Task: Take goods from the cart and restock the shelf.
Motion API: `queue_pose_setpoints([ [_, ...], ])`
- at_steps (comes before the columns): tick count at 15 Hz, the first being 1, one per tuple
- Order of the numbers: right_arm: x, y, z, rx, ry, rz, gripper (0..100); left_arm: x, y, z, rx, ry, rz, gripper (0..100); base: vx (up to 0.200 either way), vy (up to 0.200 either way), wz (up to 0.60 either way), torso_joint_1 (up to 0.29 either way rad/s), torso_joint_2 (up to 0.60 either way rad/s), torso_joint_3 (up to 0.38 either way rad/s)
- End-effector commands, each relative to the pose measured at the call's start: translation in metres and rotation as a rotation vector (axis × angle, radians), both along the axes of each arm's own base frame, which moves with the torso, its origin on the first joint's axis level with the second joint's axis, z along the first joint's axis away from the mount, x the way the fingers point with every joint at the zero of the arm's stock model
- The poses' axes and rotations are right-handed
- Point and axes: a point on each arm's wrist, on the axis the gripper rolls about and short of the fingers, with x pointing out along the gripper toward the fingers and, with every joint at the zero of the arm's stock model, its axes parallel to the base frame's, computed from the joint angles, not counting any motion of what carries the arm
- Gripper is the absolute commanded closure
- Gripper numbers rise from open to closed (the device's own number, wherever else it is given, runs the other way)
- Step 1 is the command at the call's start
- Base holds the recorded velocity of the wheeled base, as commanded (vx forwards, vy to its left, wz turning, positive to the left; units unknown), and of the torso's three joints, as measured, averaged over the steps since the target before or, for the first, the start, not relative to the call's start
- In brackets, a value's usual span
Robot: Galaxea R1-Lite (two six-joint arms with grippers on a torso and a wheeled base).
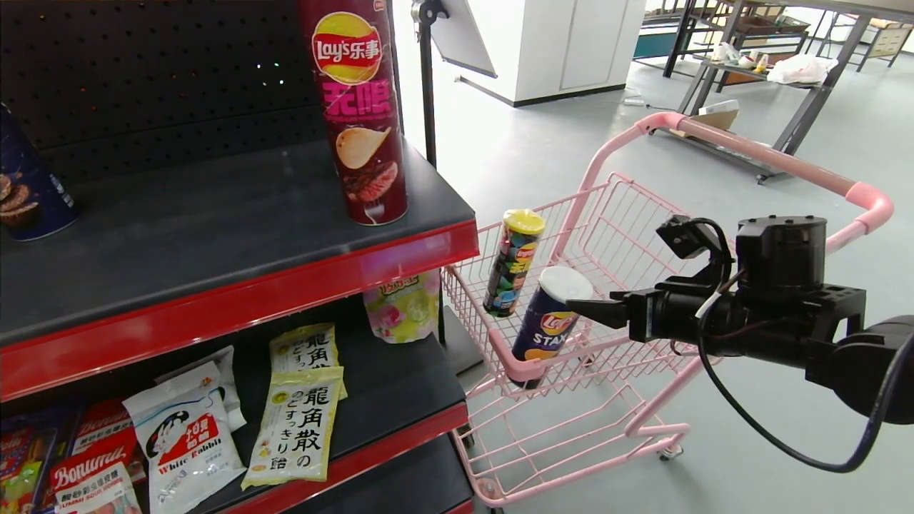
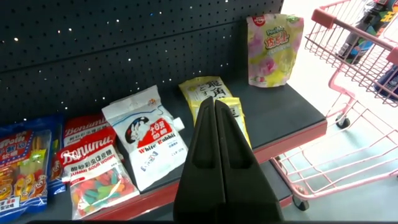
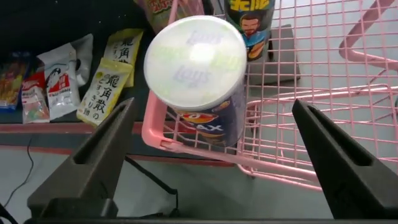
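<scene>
Here, a black shelf [image 1: 214, 214] with red front edges is seen at the left of the head view, and a pink wire cart [image 1: 750, 153] is parked just beside its end. On the upper board a tall red chips can [image 1: 360, 114] stands upright near the front edge, and a dark blue can [image 1: 28, 193] is set well apart from it at the far left.

In the cart's basket two cans are found. A blue can [image 1: 550, 318] with a white lid leans in the corner near the shelf, and a multicoloured can [image 1: 513, 260] with a yellow lid is tilted just behind it.

The right gripper [image 3: 212, 106] is held level with the blue can's lid. Its fingers [image 3: 99, 155] are spread wide, one to each side of the lid and off it.

On the lower board flat snack bags are laid: a white bag [image 1: 187, 439], two yellow bags [image 1: 294, 425], red bags [image 1: 93, 464] and a pink-green bag [image 1: 403, 307] propped at the back.

The left gripper [image 2: 214, 102] is held before that lower board with its fingers pressed together on nothing.
</scene>
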Motion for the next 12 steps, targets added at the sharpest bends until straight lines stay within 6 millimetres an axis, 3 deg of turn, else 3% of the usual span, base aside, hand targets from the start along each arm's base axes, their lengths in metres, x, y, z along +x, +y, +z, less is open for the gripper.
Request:
queue_pose_setpoints([
  [1,0.004,0.006,-0.009,-0.009,0.023,0.015,0,0.000,0.000,0.000,0.000,0.000,0.000,100,0.000,0.000,0.00,0.000,0.00,0.000],
  [7,0.020,0.026,-0.030,-0.009,0.008,0.052,0,0.000,0.000,0.000,0.000,0.000,0.000,100,0.000,0.000,0.00,0.000,0.00,0.000],
  [12,0.044,0.038,-0.048,-0.012,-0.021,0.037,0,0.000,0.000,0.000,0.001,0.000,-0.001,100,0.000,0.000,0.00,0.000,0.00,0.000],
])
